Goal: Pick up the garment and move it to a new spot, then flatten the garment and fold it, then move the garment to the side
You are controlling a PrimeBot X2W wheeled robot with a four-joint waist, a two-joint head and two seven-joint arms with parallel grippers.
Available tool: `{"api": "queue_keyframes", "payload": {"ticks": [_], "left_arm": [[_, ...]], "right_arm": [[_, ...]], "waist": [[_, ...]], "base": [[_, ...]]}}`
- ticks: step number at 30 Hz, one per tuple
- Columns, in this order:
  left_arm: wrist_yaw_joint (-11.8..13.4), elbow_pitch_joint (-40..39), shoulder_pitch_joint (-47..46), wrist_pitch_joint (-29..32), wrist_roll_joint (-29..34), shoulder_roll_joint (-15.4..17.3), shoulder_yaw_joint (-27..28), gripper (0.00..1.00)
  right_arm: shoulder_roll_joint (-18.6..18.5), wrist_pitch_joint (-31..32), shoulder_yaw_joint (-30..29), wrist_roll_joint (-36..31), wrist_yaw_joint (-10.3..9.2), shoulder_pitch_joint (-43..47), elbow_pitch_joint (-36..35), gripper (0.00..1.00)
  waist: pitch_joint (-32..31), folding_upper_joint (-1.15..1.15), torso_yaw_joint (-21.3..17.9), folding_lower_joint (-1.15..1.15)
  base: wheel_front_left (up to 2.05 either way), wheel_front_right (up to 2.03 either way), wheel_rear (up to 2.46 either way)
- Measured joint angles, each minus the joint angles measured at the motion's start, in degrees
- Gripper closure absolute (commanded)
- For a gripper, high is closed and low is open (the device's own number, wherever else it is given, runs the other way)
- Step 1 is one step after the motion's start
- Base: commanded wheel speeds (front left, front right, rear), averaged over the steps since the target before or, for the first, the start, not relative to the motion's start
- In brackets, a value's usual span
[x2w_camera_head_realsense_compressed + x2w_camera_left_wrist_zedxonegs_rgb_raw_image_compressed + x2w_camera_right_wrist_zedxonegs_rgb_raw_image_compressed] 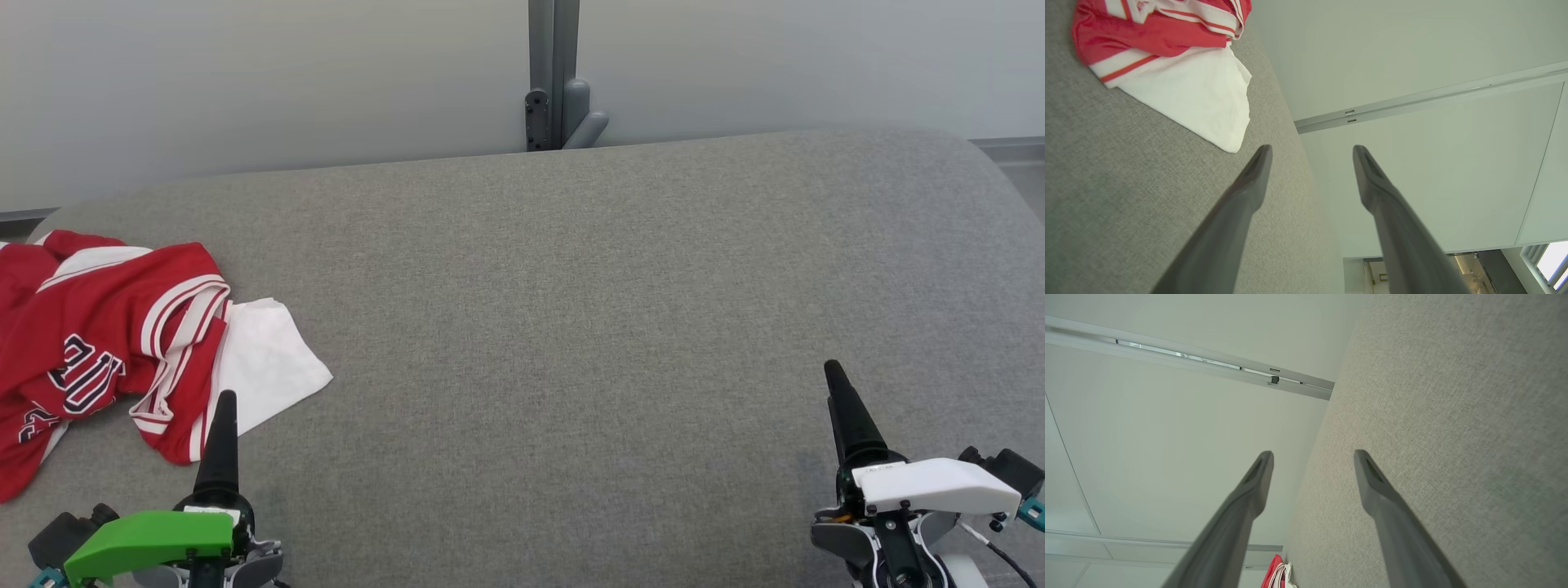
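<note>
We noted the left gripper (1311, 148) and right gripper (1312, 452) spread and empty, the garment (98, 343) crumpled at the left edge of the grey surface (571, 286), seemingly layered, so we advised grasping its red bulk.

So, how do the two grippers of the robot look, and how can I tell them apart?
Both have long, dark fingers that taper to a narrow tip. The left gripper carries a bright green cover at its base; the right gripper carries a white cover, with a thin black cable beside it.
</note>
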Motion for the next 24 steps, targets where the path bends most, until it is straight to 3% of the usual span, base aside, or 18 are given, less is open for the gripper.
{"api": "queue_keyframes", "payload": {"ticks": [19, 24], "left_arm": [[3.04, -5.23, 0.98, -4.34, 19.93, 0.2, -2.83, 0.0], [3.81, -6.27, 1.48, -5.64, 29.04, 0.26, -4.04, 0.0]], "right_arm": [[-0.1, -3.1, 2.68, -22.34, 0.0, 1.14, -4.82, 0.0], [-0.13, -4.07, 3.77, -29.17, 0.0, 1.44, -6.03, 0.0]], "waist": [[0.26, 0.0, -0.03, 0.0], [0.29, 0.0, -0.06, 0.0]], "base": [[0.0, 0.0, 0.0], [0.0, 0.0, 0.0]]}}
